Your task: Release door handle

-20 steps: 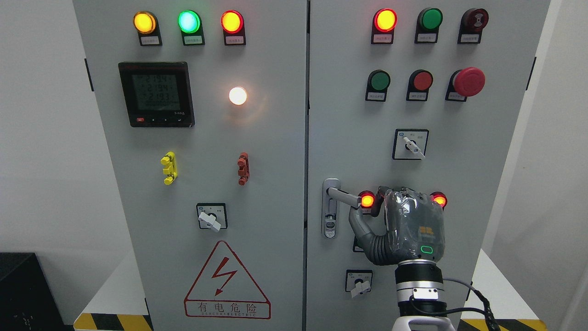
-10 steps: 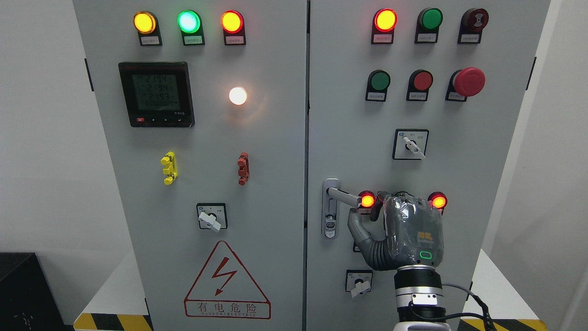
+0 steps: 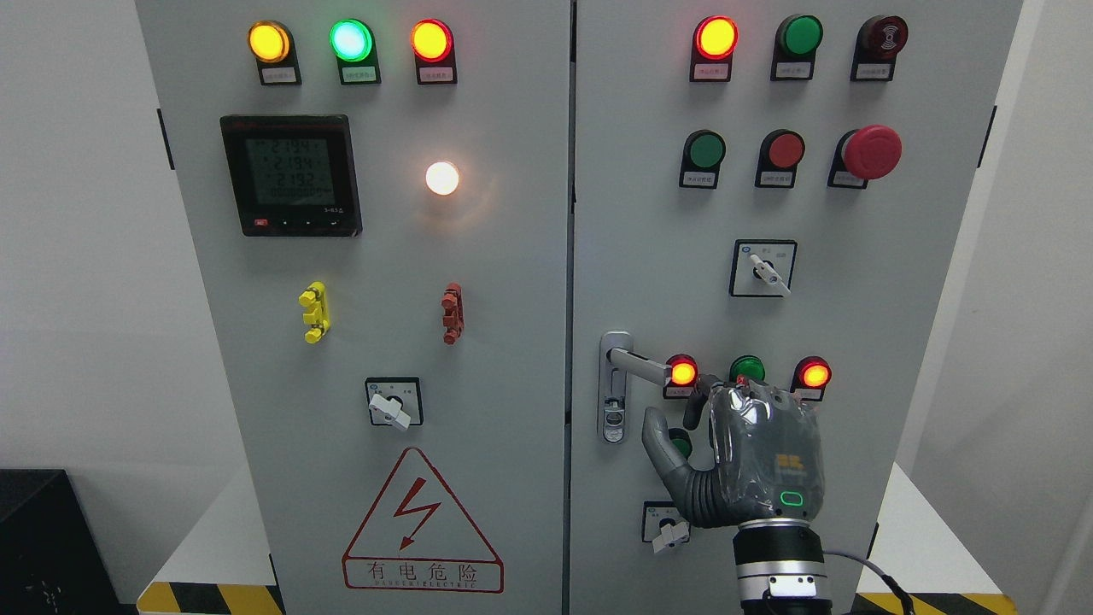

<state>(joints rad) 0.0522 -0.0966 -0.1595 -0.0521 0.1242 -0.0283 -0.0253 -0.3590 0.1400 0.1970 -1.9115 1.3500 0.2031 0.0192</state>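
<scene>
Right hand [image 3: 741,453]: coming in from the bottom edge right of the middle, back of the palm facing the camera, sitting in front of the lower part of the right cabinet door [image 3: 786,307].
Fingers: curled closed toward the door, gripping nothing; thumb [image 3: 659,440] sticking out to the left, apart from the handle.
Door handle [image 3: 636,366]: mounted near the left edge of the right cabinet door, about mid-height; silver lever pointing right from a vertical plate, its tip ending just beside a lit red lamp [image 3: 682,372]. Hand is lying below and right of it, not touching.
Lamp row by the handle: lit red lamp, unlit green lamp [image 3: 747,368] peeking over the hand, second lit red lamp [image 3: 815,374].
Lower selector switch [image 3: 668,525]: near the bottom of the right door, partly hidden by the thumb.
Right door, upper part: red lamp glowing at the top, emergency stop button [image 3: 871,152] near the right edge, rotary selector [image 3: 764,268] below it.
Left cabinet door [image 3: 376,307]: yellow, green and red lamps glowing along the top edge, digital meter [image 3: 290,175] showing numbers near the upper left, white lamp [image 3: 442,178] glowing beside it, warning triangle [image 3: 418,521] near the bottom edge.
Left hand: not showing.
</scene>
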